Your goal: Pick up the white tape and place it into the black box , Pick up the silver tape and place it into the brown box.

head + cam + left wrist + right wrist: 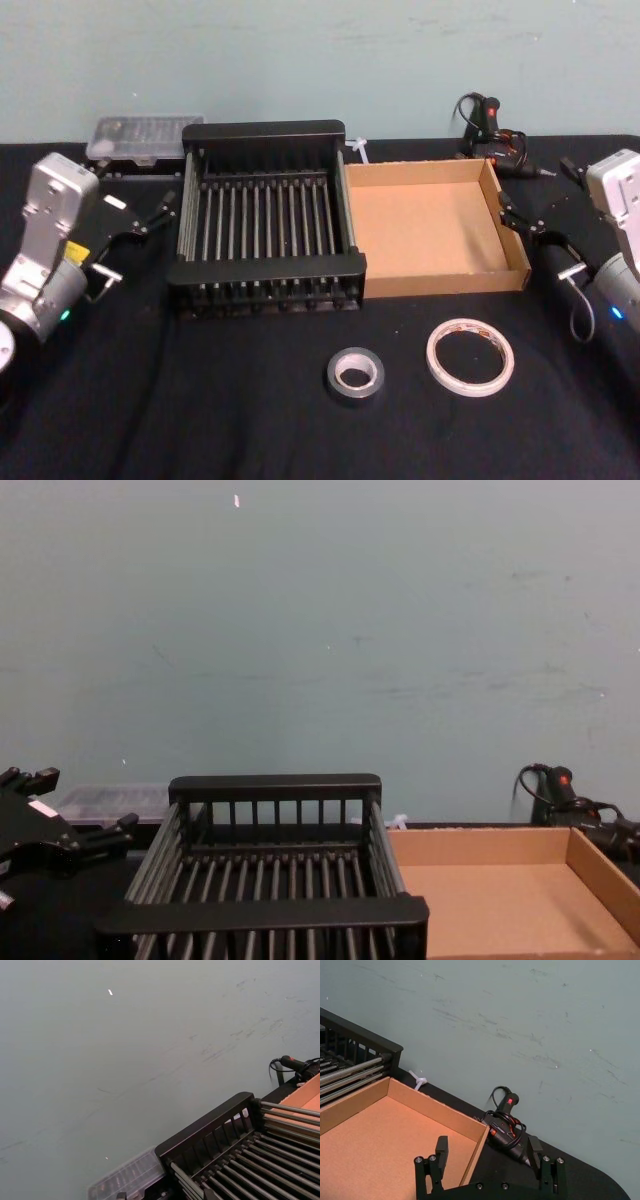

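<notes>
Both tapes are lying untouched before the boxes: white tape [470, 357] near the brown box [437, 284], silver tape [355, 374] by the black box [268, 264]. Left gripper [138, 226] and right gripper [488, 1156] are waiting, fingers spread, flanking the boxes.

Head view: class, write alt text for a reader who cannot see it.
Silver tape and white tape lie on the black table before the empty black box and brown box. Open left gripper and right gripper flank them.

Head cam high, angled down; chest cam low, level w/ black box [275, 880]; wrists face wall; all share box.
</notes>
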Motion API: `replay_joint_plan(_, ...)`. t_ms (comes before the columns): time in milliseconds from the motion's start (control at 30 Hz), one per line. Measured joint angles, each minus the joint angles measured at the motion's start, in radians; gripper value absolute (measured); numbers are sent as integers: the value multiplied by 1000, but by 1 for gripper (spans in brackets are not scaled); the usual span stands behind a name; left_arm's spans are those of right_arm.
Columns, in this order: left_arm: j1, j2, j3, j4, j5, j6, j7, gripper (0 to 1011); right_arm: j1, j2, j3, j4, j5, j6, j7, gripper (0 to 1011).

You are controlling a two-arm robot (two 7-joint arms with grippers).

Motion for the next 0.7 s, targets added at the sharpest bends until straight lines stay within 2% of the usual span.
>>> replay_joint_plan(700,0,0,0,0,0,0,0,1001,0,0,0,0,0,0,0,1002)
